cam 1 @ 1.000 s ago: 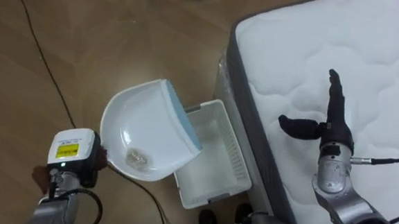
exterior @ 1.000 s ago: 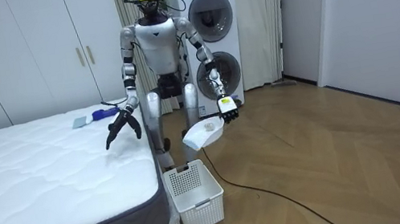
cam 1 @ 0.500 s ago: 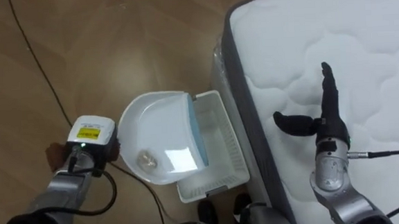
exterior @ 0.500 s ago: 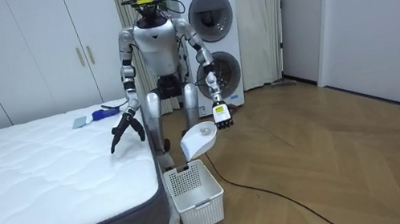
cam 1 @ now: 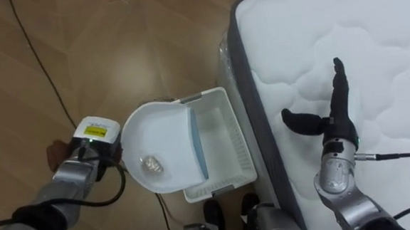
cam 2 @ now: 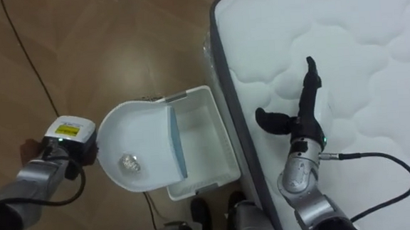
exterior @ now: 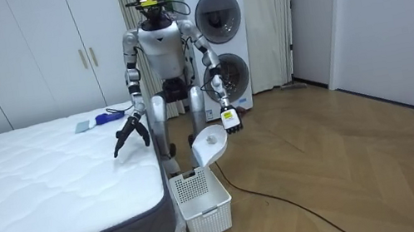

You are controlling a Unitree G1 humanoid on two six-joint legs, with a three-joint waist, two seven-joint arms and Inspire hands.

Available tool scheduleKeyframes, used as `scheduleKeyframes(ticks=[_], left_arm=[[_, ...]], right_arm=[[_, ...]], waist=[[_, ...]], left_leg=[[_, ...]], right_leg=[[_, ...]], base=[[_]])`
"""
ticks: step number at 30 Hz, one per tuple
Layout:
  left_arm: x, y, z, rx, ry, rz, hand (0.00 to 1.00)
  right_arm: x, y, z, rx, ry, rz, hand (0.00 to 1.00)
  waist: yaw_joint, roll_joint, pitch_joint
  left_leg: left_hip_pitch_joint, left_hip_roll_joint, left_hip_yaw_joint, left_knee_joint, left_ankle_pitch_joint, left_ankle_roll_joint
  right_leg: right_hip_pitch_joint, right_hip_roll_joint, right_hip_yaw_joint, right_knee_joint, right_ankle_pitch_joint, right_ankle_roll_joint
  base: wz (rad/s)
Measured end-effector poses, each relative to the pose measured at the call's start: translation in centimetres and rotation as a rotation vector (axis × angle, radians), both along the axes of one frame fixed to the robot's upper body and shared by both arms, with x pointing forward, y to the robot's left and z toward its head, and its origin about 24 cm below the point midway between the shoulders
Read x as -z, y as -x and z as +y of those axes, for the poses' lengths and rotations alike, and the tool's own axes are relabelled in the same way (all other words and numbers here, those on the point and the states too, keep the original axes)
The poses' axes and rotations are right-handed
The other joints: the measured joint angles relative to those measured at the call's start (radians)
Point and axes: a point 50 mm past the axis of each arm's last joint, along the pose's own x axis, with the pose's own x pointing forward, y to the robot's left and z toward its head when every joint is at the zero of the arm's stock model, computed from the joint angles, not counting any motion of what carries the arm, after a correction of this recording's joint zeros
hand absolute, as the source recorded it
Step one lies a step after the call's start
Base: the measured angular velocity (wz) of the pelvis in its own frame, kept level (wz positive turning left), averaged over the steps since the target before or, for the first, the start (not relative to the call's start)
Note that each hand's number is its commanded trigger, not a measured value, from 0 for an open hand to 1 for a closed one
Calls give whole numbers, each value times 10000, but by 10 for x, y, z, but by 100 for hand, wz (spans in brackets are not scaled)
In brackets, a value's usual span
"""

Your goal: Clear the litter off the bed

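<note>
A white dustpan with a pale blue front lip hangs tilted over the near left corner of a white plastic basket on the floor beside the bed. A small crumpled scrap lies in the pan's bowl. My left hand is shut on the pan's handle at the left. My right hand is open, fingers straight and thumb spread, just above the white quilted mattress near its edge. In the room view I stand at the bed's corner with the dustpan over the basket.
Wooden floor surrounds the basket. A blue brush and a pale blue item lie on the far part of the mattress. Stacked washing machines and white wardrobes stand behind me.
My left hand has brought the dustpan lower and to the right, from beside the basket to over its corner. The right hand has stayed over the mattress.
</note>
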Motion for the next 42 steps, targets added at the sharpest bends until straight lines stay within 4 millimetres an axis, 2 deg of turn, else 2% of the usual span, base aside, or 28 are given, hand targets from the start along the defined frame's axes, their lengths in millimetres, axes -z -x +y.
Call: scheduleKeyframes(ticks=[6, 18, 21, 30, 31, 32, 33, 34, 35, 36, 37, 39, 41, 42], left_arm=[[2, 2, 5, -453, -477, 496, 100], [9, 13, 18, -1367, -1125, 1392, 100], [12, 20, 26, -1448, -1549, 1645, 100], [12, 21, 26, -1211, -2172, 1682, 100], [12, 20, 26, -1202, -2207, 1645, 100], [11, 20, 26, -1213, -2213, 1621, 100], [10, 18, 25, -1194, -2187, 1563, 100], [7, 15, 24, -1172, -2135, 1470, 100], [4, 13, 25, -1201, -2100, 1388, 100], [-5, 6, 29, -1220, -2103, 1102, 100], [-10, 2, 28, -1053, -2030, 812, 100], [-10, 0, 25, -688, -1864, 789, 100], [-8, 1, 24, -522, -1784, 908, 100], [-7, 2, 25, -484, -1731, 915, 100]], right_arm=[[0, 1, 6, -143, 91, -79, 0], [6, 4, 4, 322, 236, 331, 0], [4, 3, 6, 443, 281, 164, 0], [1, 2, 8, 761, 431, -184, 0], [0, 1, 8, 815, 448, -263, 0], [-1, 1, 8, 842, 464, -314, 0], [-2, 0, 8, 889, 496, -385, 0], [-2, 0, 7, 929, 466, -382, 0], [-2, 0, 8, 950, 364, -383, 0], [-3, -1, 10, 995, 7, -417, 0], [-6, -2, 9, 1017, -220, -486, 0], [-6, -3, 10, 978, -282, -446, 0], [-3, -1, 14, 749, -311, -287, 0], [-1, 1, 15, 640, -291, -188, 0]], waist=[[-38, -6, 4], [75, 5, 10], [73, 22, 20], [67, 89, 60], [61, 103, 69], [38, 102, 69], [14, 95, 70], [21, 90, 87], [10, 140, 107], [17, 212, 132], [24, 232, 142], [24, 206, 134], [104, 204, 134], [179, 204, 133]], left_leg=[[9, 57, 94, -89, -17, -31], [121, 110, 171, -177, -14, -26], [164, 119, 215, -213, -13, -25], [155, 117, 226, -339, -15, -34], [152, 117, 230, -342, -46, -148], [140, 111, 264, -337, -54, -383], [83, 106, 380, -281, -23, -907], [-229, 305, 615, 213, -157, -611], [-502, 857, 843, 776, -381, -228], [-1100, 2056, 821, 1793, -722, -16], [-1485, 2395, 1082, 2382, -749, 2], [-1457, 2379, 1446, 2434, -798, 79], [-1321, 2330, 1535, 2429, -886, 242], [-1168, 2334, 1611, 2347, -986, 418]], right_leg=[[7, 36, 13, -26, 14, -15], [175, 88, -17, -223, 22, -2], [183, 112, 58, -231, 22, -3], [105, 110, 64, -242, 20, -4], [99, 96, 65, -238, 21, -5], [94, 53, 64, -238, 21, -5], [102, -56, 77, -261, 44, -30], [104, -81, 94, -224, 54, -50], [87, 15, 77, -118, 12, -109], [-167, 205, 84, 409, -190, -134], [-461, 199, 215, 854, -322, -36], [-581, 19, 217, 990, -327, 118], [-526, -32, 224, 1006, -283, 208], [-464, -26, 249, 1011, -283, 224]], base=[[2], [0], [-7], [0], [0], [12], [13], [12], [12], [15], [11], [-7], [-20], [-28]])
